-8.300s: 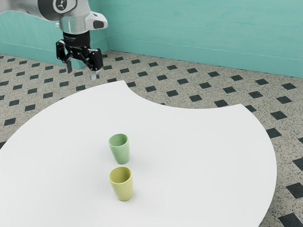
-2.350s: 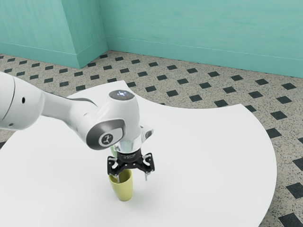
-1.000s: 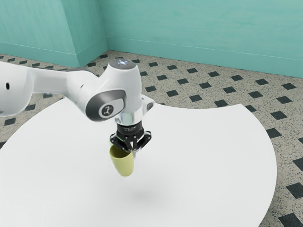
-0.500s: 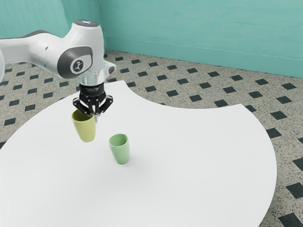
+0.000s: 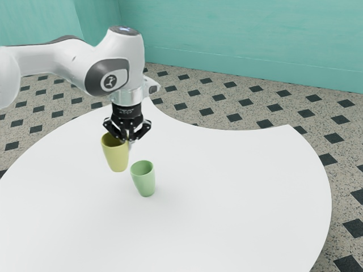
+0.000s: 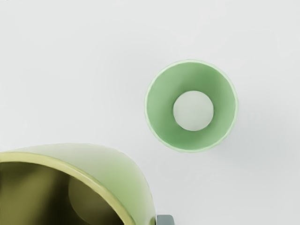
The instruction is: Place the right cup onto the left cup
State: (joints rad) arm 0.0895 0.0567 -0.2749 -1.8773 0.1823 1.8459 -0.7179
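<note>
My gripper point(image 5: 127, 140) is shut on the wall of the yellow cup point(image 5: 117, 157) at its rim and holds it above the table, slightly tilted. In the exterior view, the green cup point(image 5: 144, 180) stands upright on the table, a little to the right of the held cup and lower. From the wrist view, the yellow cup point(image 6: 112, 173) looms close under my hand, with a fingertip at its side. The open mouth of the green cup point(image 6: 192, 105) faces up beside it.
The white table point(image 5: 238, 192) has a curved edge with a concave cut-out at its far side. A speckled floor point(image 5: 238, 93) with dark tiles and a teal wall point(image 5: 255, 39) lie beyond.
Over the last second my gripper carried the yellow cup slightly toward the exterior view's right. The green cup stands where it was.
</note>
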